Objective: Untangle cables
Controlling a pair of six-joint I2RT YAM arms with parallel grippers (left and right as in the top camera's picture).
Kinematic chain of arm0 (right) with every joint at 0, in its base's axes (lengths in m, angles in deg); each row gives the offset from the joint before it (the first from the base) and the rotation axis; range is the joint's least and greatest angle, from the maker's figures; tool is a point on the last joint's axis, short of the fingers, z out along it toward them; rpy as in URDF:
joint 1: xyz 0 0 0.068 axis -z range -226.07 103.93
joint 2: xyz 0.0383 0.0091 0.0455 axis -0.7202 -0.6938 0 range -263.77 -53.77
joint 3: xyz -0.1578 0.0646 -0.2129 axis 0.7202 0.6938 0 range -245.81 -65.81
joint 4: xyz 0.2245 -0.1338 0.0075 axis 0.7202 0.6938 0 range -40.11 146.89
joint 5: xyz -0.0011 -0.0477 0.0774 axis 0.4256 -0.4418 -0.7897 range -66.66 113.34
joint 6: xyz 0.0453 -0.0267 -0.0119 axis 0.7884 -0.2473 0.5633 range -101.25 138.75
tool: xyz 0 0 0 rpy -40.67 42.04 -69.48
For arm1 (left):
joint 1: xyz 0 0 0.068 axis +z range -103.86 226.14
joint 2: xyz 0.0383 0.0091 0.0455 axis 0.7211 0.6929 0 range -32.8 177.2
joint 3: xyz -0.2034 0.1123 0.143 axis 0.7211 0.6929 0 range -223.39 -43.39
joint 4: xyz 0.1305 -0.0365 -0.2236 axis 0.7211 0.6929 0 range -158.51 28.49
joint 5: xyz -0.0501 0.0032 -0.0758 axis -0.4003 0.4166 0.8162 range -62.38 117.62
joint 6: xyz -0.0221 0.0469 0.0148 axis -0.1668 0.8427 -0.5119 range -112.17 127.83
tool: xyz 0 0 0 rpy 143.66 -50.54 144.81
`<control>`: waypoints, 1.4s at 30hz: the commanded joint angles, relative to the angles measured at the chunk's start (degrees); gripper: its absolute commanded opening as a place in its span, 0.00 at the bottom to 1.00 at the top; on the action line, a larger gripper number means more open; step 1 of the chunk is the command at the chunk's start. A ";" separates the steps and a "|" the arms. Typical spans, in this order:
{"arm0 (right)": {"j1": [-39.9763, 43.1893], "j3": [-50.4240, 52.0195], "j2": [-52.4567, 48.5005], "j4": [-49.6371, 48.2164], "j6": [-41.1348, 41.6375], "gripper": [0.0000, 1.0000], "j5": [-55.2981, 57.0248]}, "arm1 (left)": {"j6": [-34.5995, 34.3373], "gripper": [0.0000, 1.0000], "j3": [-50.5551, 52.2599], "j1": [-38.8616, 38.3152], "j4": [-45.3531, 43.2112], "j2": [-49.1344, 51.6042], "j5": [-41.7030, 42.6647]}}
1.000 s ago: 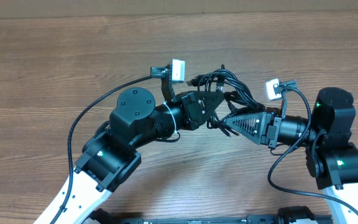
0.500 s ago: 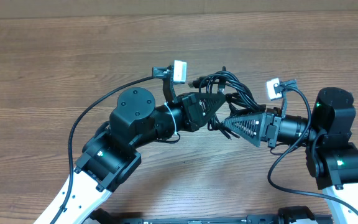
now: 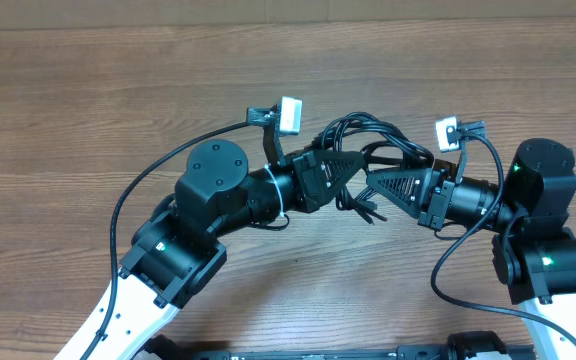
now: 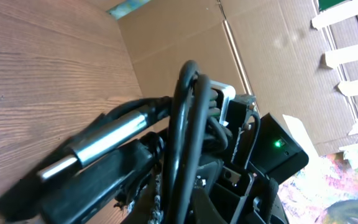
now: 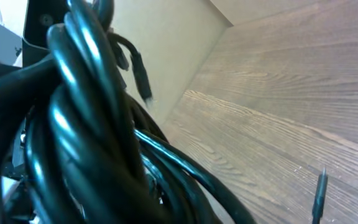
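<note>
The cables (image 3: 370, 131) are a bundle of thin black cords held in the air between both arms, with loops arching toward the far side and loose ends (image 3: 364, 210) hanging nearer. My left gripper (image 3: 354, 161) is shut on the bundle from the left. My right gripper (image 3: 372, 180) meets it from the right and is shut on its strands. In the left wrist view the cables (image 4: 185, 124) rise close to the lens beside a silvery plug (image 4: 104, 143). Glossy cable loops (image 5: 92, 124) fill the right wrist view, hiding the fingers; a small plug end (image 5: 142, 78) dangles behind.
A brown wooden table (image 3: 88, 90) lies under everything. Thicker black arm wires curve out at the left (image 3: 158, 165) and at the right (image 3: 446, 272). A cardboard wall (image 4: 185, 37) stands past the table edge.
My right gripper shifted toward the far side into the bundle and closed on the strands. The left arm and its grip stayed put.
</note>
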 commanded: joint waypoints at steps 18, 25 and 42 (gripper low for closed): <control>-0.24 -0.46 0.09 -1.40 -0.76 0.04 -1.77 | 5.62 0.98 -1.14 11.93 -0.28 -0.33 13.07; -0.24 -0.46 0.09 -3.50 -0.76 0.04 -1.60 | 5.60 0.81 -1.14 11.23 -0.26 -0.28 15.85; -0.24 -0.46 0.09 -4.81 -0.76 0.04 5.07 | 5.27 0.86 -1.14 12.00 7.04 -0.13 15.82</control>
